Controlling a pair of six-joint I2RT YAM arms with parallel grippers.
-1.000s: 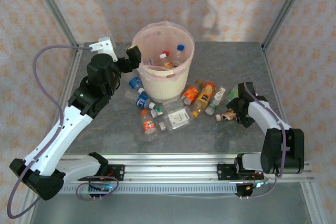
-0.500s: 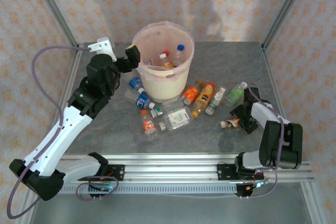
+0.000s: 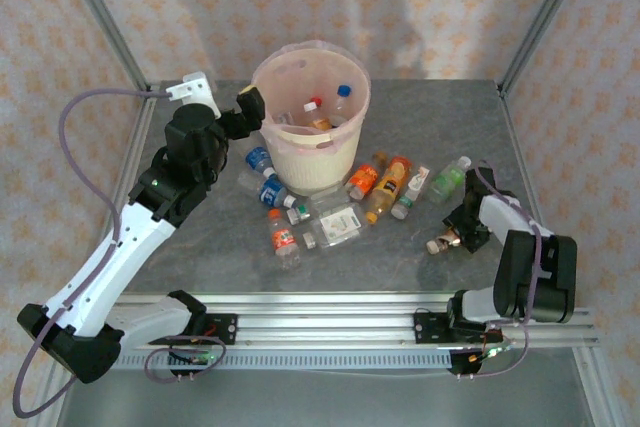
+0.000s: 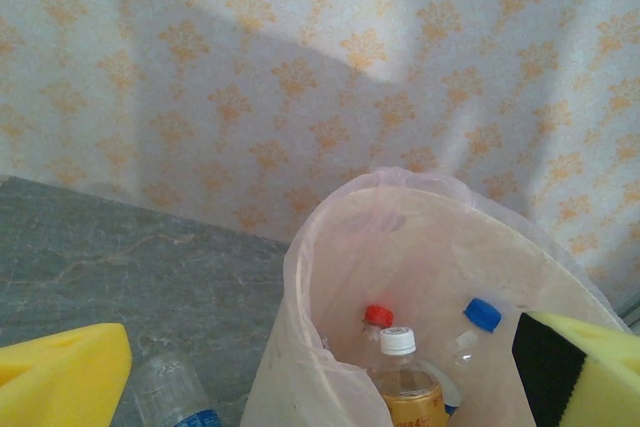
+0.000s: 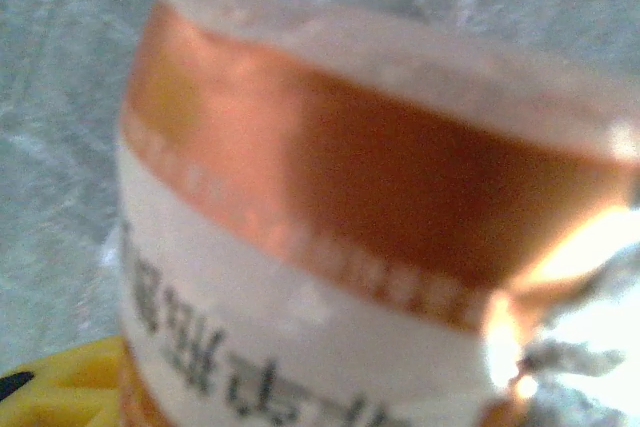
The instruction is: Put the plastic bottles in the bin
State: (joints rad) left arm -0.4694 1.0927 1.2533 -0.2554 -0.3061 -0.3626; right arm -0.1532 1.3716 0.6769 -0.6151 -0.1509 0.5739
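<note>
Grey table [image 3: 380,267] (orange-patterned backdrop [image 4: 300,67] behind)

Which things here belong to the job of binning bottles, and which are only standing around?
Job: bin; loose bottles on the table; bottles already inside the bin; brown-labelled bottle at the right claw.
Not job: purple cable; metal frame posts; patterned wall.

I work in a lab test booth: aluminium posts [image 3: 100,15] frame orange-patterned backdrop walls [image 3: 420,7], and a metal mounting rail [image 3: 330,329] edges the grey table [image 3: 400,257].
</note>
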